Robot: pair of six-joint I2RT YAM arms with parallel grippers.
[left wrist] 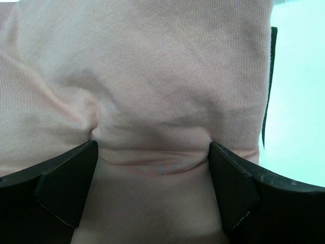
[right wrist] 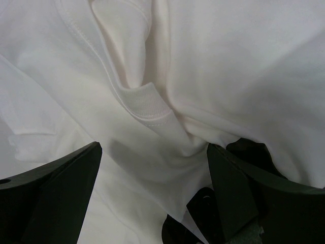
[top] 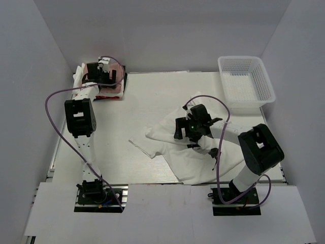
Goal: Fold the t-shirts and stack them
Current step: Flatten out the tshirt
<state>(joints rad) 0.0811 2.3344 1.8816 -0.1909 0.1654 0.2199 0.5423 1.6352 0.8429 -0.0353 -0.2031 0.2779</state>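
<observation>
A dusty-pink t-shirt (top: 119, 85) lies folded on top of a stack at the far left, with red (top: 105, 96), dark and white cloth edges showing under it. My left gripper (top: 104, 70) is open and pressed down onto the pink shirt (left wrist: 152, 76), with cloth bulging between its fingers (left wrist: 68, 183). A large white t-shirt (top: 198, 162) lies rumpled at the front right. My right gripper (top: 187, 133) is open just above it. In the right wrist view its collar rib (right wrist: 147, 104) and bits of black print (right wrist: 251, 152) show between the open fingers (right wrist: 238, 193).
A white plastic mesh basket (top: 264, 76) stands at the back right corner. White walls close in the table on the left, back and right. The white table mat (top: 152, 101) lies between stack and loose shirt. Purple cables loop beside both arms.
</observation>
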